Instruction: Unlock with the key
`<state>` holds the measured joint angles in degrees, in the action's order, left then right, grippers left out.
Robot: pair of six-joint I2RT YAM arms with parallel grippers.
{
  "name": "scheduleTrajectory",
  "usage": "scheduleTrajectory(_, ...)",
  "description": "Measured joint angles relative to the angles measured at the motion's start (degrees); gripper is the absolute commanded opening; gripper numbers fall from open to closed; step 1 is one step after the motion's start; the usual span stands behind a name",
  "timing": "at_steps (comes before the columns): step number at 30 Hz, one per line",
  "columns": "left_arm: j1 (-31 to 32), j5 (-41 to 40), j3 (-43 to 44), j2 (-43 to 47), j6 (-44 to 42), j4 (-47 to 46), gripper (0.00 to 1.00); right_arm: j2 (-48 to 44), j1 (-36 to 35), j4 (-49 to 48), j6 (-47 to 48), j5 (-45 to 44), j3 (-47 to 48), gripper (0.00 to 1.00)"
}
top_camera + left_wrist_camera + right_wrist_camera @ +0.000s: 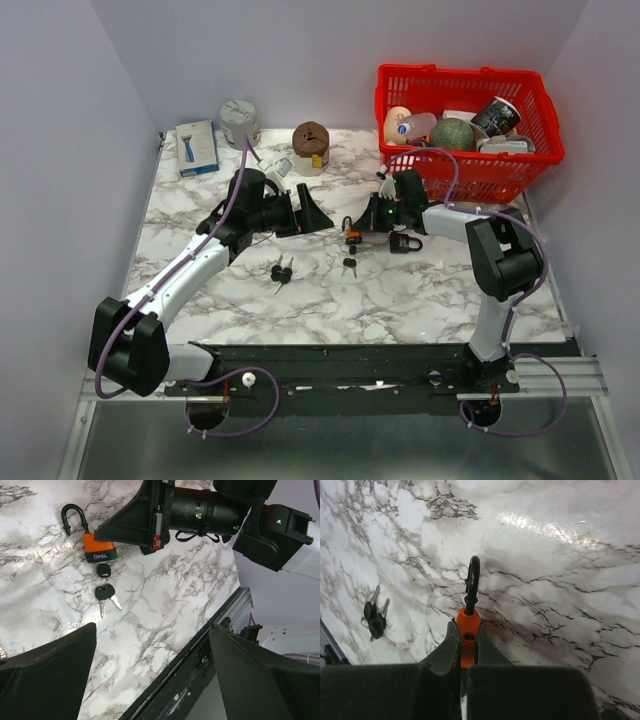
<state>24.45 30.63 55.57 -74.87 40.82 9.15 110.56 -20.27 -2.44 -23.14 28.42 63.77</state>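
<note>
An orange padlock (98, 548) marked OPEL lies on the marble table, its black shackle (74, 516) sprung open. A black-headed key (103, 570) sits in its keyhole, with two more keys (106, 593) hanging from the same ring. My right gripper (467, 629) is shut on the padlock's body (469, 639); in the top view it (360, 226) is at the table's middle. The shackle's free hole shows empty in the right wrist view. My left gripper (150, 630) is open and empty, a little left of the padlock (352, 237) in the top view.
Another bunch of black keys (282, 271) lies in front of the left gripper and also shows in the right wrist view (374, 618). A black padlock (405, 243) lies right of the orange one. A red basket (455, 170) of items, a brown jar (311, 147), a tin (240, 122) and a blue box (196, 147) stand at the back.
</note>
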Motion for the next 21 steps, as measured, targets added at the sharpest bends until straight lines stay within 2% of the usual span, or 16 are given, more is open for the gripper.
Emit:
scheduleTrajectory(6,0.0,0.0,-0.1,0.5,0.3,0.0,0.99,-0.5,0.0,2.5,0.0,-4.6,1.2,0.04)
scheduleTrajectory(7,0.0,0.0,-0.1,0.6,0.4,0.0,0.99,-0.6,0.0,2.7,0.0,-5.1,1.3,0.12)
scheduleTrajectory(9,0.0,0.0,-0.2,0.8,0.4,0.0,0.99,-0.6,0.0,3.0,0.0,-5.8,1.5,0.21)
scheduleTrajectory(10,0.0,0.0,-0.2,0.9,0.4,0.0,0.99,-0.6,0.0,3.0,0.1,-6.5,1.6,0.31)
scheduleTrajectory(13,0.0,0.0,-0.3,1.0,0.4,0.0,0.99,-0.6,0.1,3.5,1.0,-9.5,1.7,0.47)
scheduleTrajectory(21,0.0,-0.5,-0.8,1.5,0.5,0.0,0.99,-1.7,1.2,3.7,3.8,-13.5,-0.1,0.63)
